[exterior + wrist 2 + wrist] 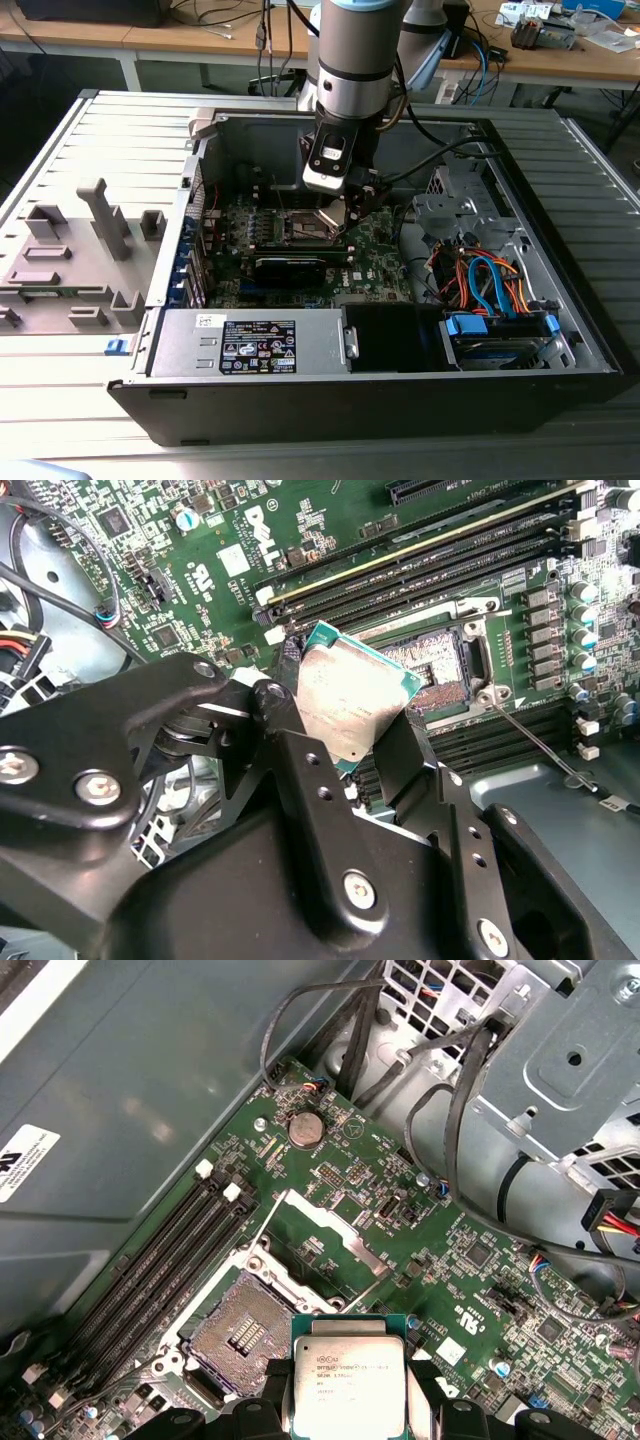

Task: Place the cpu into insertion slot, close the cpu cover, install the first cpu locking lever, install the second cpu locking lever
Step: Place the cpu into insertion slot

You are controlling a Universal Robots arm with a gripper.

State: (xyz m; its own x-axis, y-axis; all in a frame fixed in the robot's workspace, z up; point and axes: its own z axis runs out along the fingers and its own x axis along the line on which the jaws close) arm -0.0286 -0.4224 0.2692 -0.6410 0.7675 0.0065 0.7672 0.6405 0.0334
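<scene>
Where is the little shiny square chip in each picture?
Exterior view: the cpu hangs tilted under the arm's end, just above the green board.
Second wrist view: the cpu is clamped in the gripper.
First wrist view: the cpu lies flat-faced towards the camera, beside the socket.
Shared landmark: the insertion slot, open and empty, right next to the cpu.

In the upper middle of the exterior view, the arm (pixel 352 60) is showing a silver-grey cylindrical body under a pale blue ring, with black cables trailing beside it. The gripper (pixel 350 735) is showing matte black linkages, and silvery screw heads are glinting along its fingers (pixel 305 780).
</scene>
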